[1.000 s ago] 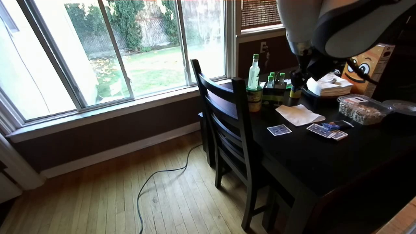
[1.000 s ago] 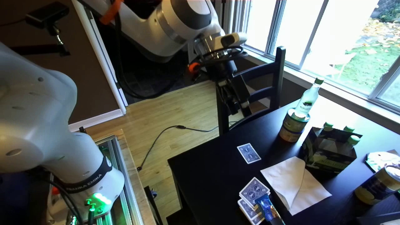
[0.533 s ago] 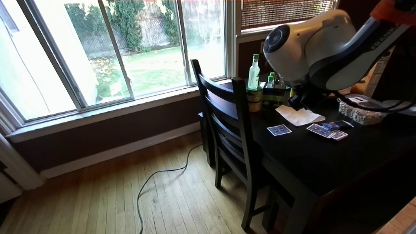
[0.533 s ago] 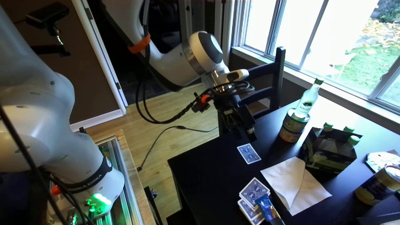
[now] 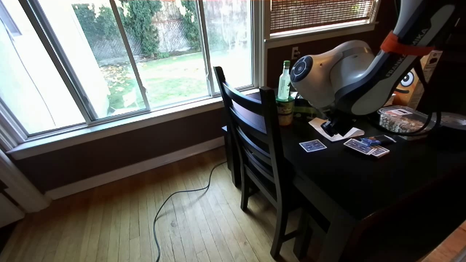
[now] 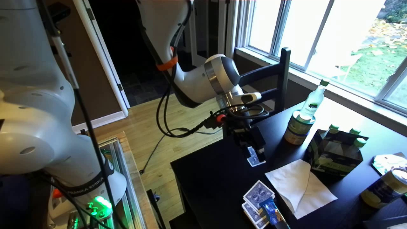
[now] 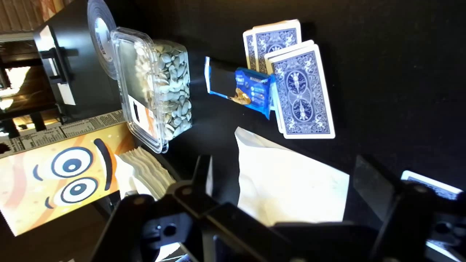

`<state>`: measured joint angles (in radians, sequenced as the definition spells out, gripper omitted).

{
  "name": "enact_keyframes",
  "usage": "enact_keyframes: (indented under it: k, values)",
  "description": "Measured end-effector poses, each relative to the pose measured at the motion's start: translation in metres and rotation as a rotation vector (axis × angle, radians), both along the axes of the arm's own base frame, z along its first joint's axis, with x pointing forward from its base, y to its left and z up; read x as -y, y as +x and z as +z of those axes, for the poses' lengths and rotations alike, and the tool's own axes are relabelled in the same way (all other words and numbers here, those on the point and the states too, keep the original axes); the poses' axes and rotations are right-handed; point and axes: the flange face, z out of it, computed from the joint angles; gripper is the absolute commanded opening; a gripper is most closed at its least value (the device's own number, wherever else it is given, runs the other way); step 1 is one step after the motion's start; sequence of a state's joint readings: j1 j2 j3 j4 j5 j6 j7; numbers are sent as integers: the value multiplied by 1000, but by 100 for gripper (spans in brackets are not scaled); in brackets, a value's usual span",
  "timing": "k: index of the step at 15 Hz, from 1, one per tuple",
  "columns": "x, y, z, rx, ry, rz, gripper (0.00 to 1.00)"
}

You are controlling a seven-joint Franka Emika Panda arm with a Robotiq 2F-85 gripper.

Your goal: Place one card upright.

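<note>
A single blue-backed card lies flat on the black table, seen in both exterior views; in the wrist view the card is partly hidden behind the right finger. More cards lie in an overlapping pile, under the end of a blue-wrapped bar. My gripper is open and empty, its fingers wide apart, pointing down above the table. In an exterior view the gripper covers part of the single card; it also shows dark over the napkin.
A white napkin lies beside the cards. A bottle stands on a can beside a bottle carton. A seed container and an orange box stand further off. A chair stands at the table edge.
The arm has come down over the table. The gripper has moved from higher up over the table to above the single card. The cards, bar and napkin have not moved.
</note>
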<state>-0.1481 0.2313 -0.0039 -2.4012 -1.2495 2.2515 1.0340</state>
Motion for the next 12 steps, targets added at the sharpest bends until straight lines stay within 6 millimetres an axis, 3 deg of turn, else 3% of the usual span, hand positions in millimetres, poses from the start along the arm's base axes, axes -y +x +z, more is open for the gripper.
enact_keyframes:
  k: [5, 8, 10, 12]
  values:
    - [1, 1, -1, -2, -4, -2, 100]
    - [9, -3, -16, -33, -6, -17, 100]
    - [15, -4, -30, -58, -8, -30, 92]
    - [21, -2, -43, -73, -13, -37, 74]
